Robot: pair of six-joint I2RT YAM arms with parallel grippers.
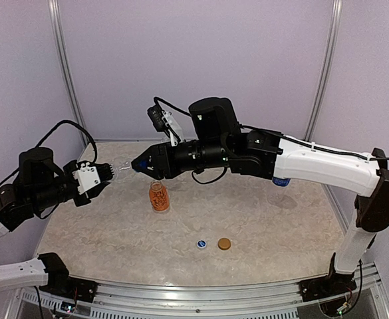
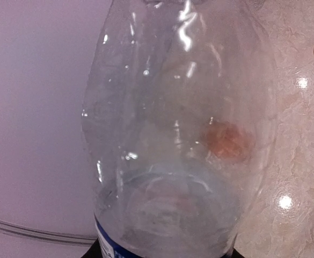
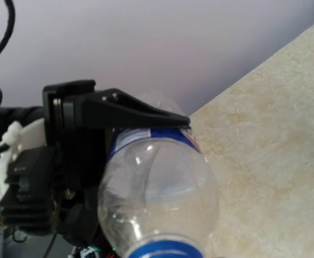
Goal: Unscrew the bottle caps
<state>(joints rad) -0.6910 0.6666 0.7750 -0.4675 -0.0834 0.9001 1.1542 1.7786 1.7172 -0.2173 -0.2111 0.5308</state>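
A clear bottle with a bright-blue label hangs level above the table's left side. My left gripper is shut on its body, and the bottle fills the left wrist view. My right gripper meets it from the right, fingers drawn in around its blue cap. The right wrist view shows the bottle's shoulder and the blue cap at the bottom edge; my own black finger is in frame there. The short orange bottle stands upright just below.
A loose blue cap and an orange cap lie near the front middle of the table. Another bottle shows partly behind the right forearm. Purple walls close in the back and sides.
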